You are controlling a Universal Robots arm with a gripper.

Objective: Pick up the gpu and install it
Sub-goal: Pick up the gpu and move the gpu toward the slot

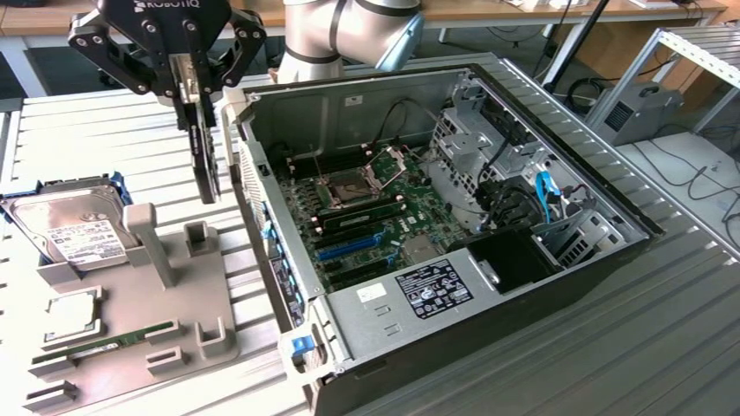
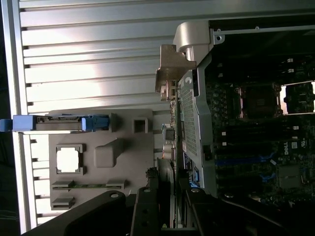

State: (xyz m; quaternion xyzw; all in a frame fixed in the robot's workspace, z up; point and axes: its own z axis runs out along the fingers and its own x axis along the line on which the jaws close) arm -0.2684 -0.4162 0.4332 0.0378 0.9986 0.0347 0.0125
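— Well, pincer (image 1: 191, 106) pinching the gpu (image 1: 207, 165), card hanging upright, bottom edge clear above the bench (image 1: 116, 130).
— Yep, just beside the case (image 1: 245, 152) outer wall, open room toward the grey holder (image 1: 139, 338).

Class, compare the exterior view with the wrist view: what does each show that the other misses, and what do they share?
Exterior view, not wrist: the gpu hanging full length from the gripper, the labelled power supply and the blue cable.
Wrist view, not exterior: the Dell logo printed on the motherboard, clear to read.
Both: the hard drive, the grey holder, and the motherboard with its CPU socket.
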